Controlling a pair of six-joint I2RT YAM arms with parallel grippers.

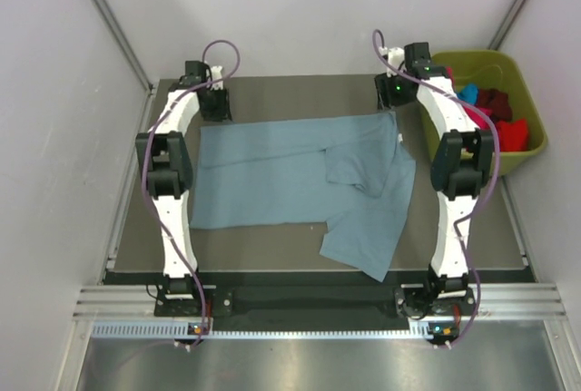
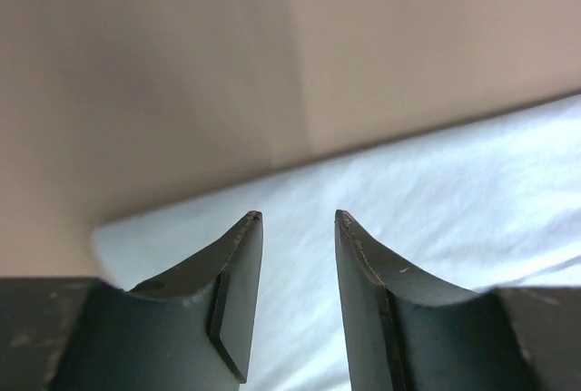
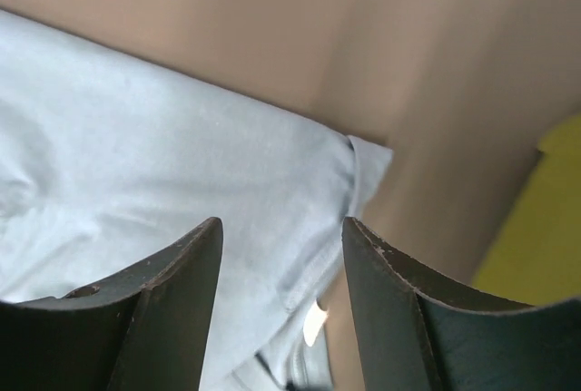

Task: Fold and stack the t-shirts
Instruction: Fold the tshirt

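Jaws of left gripper and right gripper stand apart, empty, above the grey-blue t-shirt, at its eleven and one o'clock corners; I should pinch both evenly before folding.

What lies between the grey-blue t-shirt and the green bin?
Only bare table separates the grey-blue t-shirt from the green bin, as the right wrist view shows; in the top view the right arm reaches over it.
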